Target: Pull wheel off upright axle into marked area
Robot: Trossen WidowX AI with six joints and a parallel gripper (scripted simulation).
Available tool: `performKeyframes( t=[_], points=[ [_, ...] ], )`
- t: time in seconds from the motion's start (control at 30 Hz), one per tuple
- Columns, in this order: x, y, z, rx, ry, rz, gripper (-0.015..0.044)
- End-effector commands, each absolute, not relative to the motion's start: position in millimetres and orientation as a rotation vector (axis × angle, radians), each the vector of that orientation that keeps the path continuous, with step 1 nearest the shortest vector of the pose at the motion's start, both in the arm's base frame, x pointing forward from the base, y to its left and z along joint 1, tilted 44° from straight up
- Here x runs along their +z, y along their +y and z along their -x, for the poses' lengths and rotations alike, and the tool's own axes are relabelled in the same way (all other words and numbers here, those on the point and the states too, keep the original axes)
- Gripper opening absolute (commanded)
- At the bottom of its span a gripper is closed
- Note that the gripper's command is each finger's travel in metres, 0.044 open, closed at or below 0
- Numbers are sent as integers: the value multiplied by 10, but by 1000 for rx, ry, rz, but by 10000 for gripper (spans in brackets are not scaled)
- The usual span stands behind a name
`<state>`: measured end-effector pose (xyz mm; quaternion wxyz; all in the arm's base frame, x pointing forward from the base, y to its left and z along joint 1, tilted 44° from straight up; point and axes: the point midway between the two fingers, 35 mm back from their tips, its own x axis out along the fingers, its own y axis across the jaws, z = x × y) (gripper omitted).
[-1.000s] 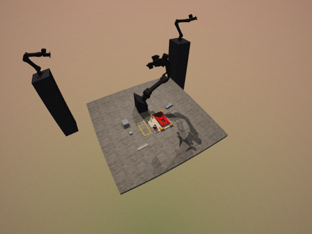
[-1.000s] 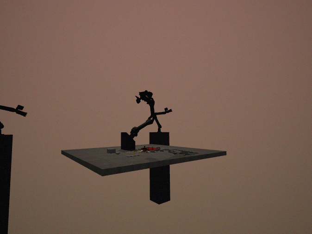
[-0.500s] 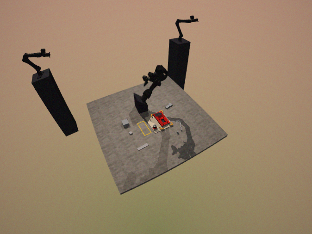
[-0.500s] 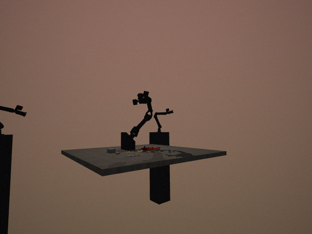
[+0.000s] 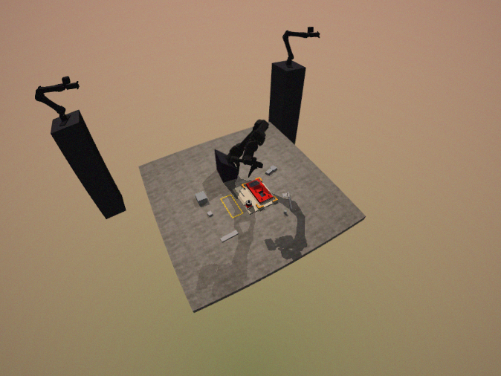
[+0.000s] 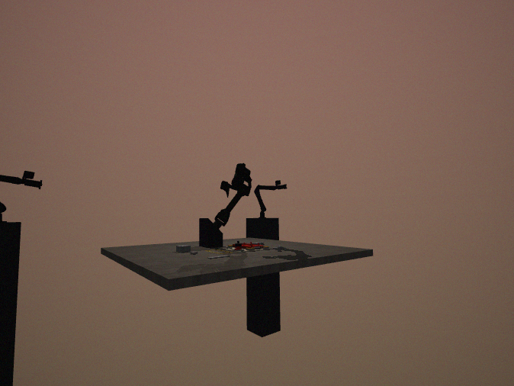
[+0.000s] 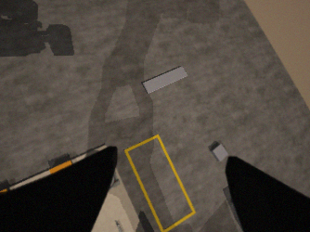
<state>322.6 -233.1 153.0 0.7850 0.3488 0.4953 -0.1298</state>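
A small dark wheel [image 5: 247,201] [image 6: 237,244] appears to sit on its upright axle, above a red part at the front corner of the cream board [image 5: 253,213]. The axle itself is too small to make out, and the wheel does not show in the wrist view. The marked area is a yellow outline [image 5: 226,207] [image 7: 176,174] on the table beside the board, with nothing inside it but shadow. My gripper [image 5: 243,177] [image 7: 171,159] is open and empty, well above the table, its fingers pointing down. In the wrist view its left finger covers part of the board.
A red block [image 5: 264,195] with orange corner pieces lies on the board. A grey box [image 5: 201,198], a small cube [image 5: 209,213] [image 7: 219,152] and a flat bar [image 5: 229,235] [image 7: 165,80] lie around the marked area. A light block [image 5: 270,170] lies beyond the board. Two dark pillars [image 5: 88,166] [image 5: 286,96] carry other arms.
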Motion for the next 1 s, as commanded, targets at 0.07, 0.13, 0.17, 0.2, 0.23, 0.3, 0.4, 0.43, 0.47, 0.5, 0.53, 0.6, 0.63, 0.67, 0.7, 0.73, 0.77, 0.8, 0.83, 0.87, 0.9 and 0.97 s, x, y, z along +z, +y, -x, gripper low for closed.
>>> performKeyframes(
  t=[0.07,0.13,0.17,0.2,0.23,0.3,0.4,0.43,0.47,0.5,0.53,0.6,0.63,0.67,0.7,0.73,0.77,0.8,0.83,0.87,0.9,0.97],
  points=[
    [959,-1670,-3494,52,1239,-684,300],
    [780,-1436,-3548,164,1285,-663,300],
    [713,-1344,-3563,208,1301,-655,300],
    [661,-1271,-3572,241,1314,-649,300],
    [616,-1205,-3585,276,1321,-645,300],
    [470,-986,-3615,391,1341,-636,300],
    [313,-737,-3627,519,1357,-629,300],
    [303,-721,-3627,527,1357,-629,300],
    [303,-721,-3627,527,1357,-629,300],
    [303,-721,-3627,527,1357,-629,300],
    [303,-721,-3627,527,1357,-629,300],
    [261,-759,-3597,527,1358,-629,300],
    [244,-775,-3584,527,1358,-629,300],
    [244,-775,-3584,527,1358,-629,300],
    [244,-775,-3584,527,1358,-629,300],
    [244,-775,-3584,527,1358,-629,300],
    [232,-765,-3587,527,1358,-629,300],
    [209,-745,-3595,527,1358,-628,300],
    [176,-717,-3605,526,1358,-628,300],
    [135,-681,-3617,526,1358,-628,300],
    [84,-635,-3631,526,1358,-628,300],
    [-48,-510,-3661,526,1357,-628,300]
  ],
)
